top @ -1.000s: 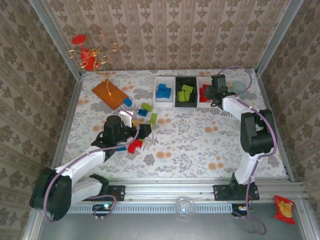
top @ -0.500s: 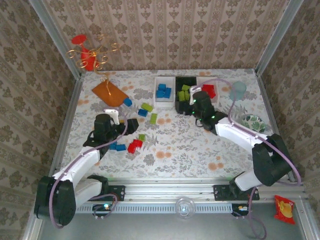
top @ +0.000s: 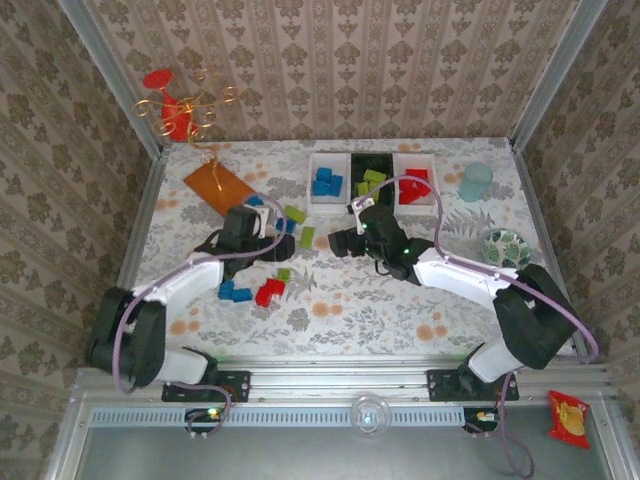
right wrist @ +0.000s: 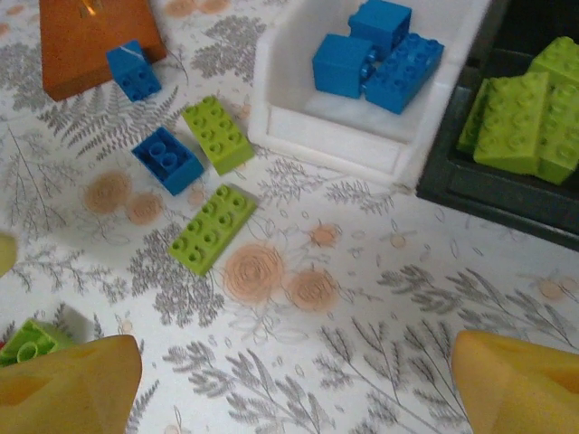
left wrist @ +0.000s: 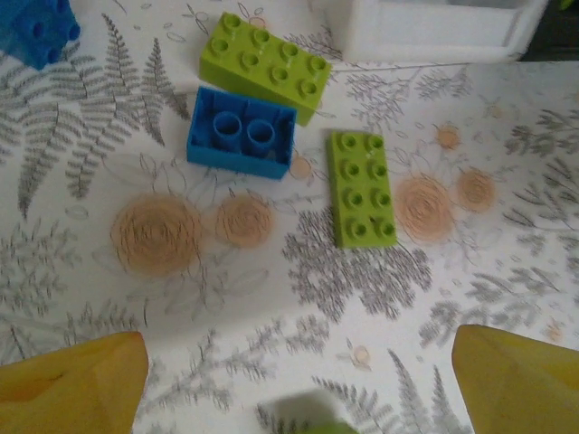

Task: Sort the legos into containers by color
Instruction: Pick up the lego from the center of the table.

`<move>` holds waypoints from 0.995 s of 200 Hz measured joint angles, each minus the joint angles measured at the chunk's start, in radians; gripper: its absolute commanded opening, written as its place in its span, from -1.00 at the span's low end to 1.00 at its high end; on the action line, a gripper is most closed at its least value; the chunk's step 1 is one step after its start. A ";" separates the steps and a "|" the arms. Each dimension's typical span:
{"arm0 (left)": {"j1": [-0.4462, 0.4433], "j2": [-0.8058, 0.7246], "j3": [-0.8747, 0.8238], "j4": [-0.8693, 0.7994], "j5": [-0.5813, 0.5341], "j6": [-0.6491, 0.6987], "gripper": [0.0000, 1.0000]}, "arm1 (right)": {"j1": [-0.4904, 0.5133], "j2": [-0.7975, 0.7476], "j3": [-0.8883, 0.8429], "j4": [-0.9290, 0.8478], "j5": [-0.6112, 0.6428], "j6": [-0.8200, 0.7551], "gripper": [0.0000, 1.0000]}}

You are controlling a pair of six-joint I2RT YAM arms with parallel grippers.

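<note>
Presently: left gripper [left wrist: 294,375], jaws wide, empty, moving toward loose upside-down blue brick for pickup; right gripper [right wrist: 294,384] likewise wide, empty, near blue-brick bin [right wrist: 280,108].

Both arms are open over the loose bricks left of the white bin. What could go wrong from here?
1. The left gripper and right gripper both look down on the same few bricks. If both go in together, the arms may collide.
2. The upside-down blue brick lies right against a lime brick. Closing on either could shove or drag the other along.
</note>
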 measured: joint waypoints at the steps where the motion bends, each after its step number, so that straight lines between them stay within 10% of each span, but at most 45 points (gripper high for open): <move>1: 0.000 0.005 0.003 0.000 -0.001 0.001 0.78 | 0.000 -0.005 -0.002 -0.002 0.000 -0.001 0.83; 75: 0.000 0.371 0.251 -0.050 -0.074 0.107 0.75 | -0.008 -0.126 -0.137 0.031 -0.063 -0.022 0.87; 199: -0.002 0.542 0.460 -0.109 -0.123 0.175 0.02 | -0.009 -0.148 -0.211 0.161 -0.254 -0.051 0.90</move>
